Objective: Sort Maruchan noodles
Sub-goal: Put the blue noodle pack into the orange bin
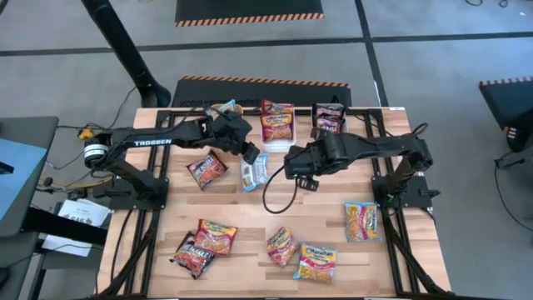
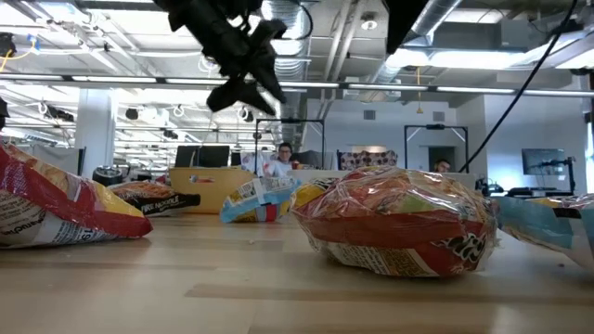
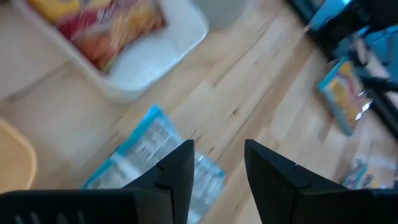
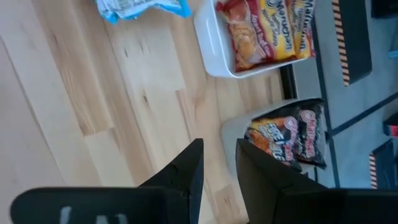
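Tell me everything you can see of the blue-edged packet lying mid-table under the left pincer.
The blue-edged packet is a small flat plastic wrapper, pale with printed text and blue borders, back side up as the left wrist view shows. It lies slightly crumpled on the bare wooden table, in front of the white bin. The left pincer hangs open over it; it isn't touching the packet.

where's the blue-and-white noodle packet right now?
In the high view the blue-and-white packet lies flat mid-table, just below the left end effector, in front of the white bin and right of a red-orange packet.
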{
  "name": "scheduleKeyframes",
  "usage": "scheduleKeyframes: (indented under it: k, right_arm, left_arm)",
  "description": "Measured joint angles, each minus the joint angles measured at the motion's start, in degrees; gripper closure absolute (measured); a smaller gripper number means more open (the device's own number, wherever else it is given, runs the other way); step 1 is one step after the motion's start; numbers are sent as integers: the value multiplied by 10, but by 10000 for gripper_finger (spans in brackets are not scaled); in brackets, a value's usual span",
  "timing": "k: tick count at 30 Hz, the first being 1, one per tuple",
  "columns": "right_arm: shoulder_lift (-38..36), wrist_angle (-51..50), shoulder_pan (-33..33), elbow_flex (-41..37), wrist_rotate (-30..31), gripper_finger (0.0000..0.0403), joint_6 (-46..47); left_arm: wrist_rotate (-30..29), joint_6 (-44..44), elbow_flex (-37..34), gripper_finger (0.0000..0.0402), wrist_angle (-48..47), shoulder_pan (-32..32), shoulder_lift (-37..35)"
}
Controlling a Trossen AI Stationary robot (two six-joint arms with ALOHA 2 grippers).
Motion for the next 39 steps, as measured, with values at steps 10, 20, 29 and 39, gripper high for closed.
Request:
scheduleKeyframes:
  k: [10, 20, 29, 39]
  right_arm:
    - [-43, -1, -13, 0, 0, 284, -1]
    - [-58, -1, -65, 0, 2, 284, -3]
    - [-57, -2, -84, 0, 1, 285, -12]
    - [-57, -2, -84, 0, 1, 284, -11]
  left_arm:
    - [-63, -72, 38, 274, -47, -10, 0]
    - [-73, -66, 50, 274, -24, -56, 82]
    - [-86, -77, 68, 274, -43, -58, 152]
    - [-97, -96, 69, 274, -72, -80, 216]
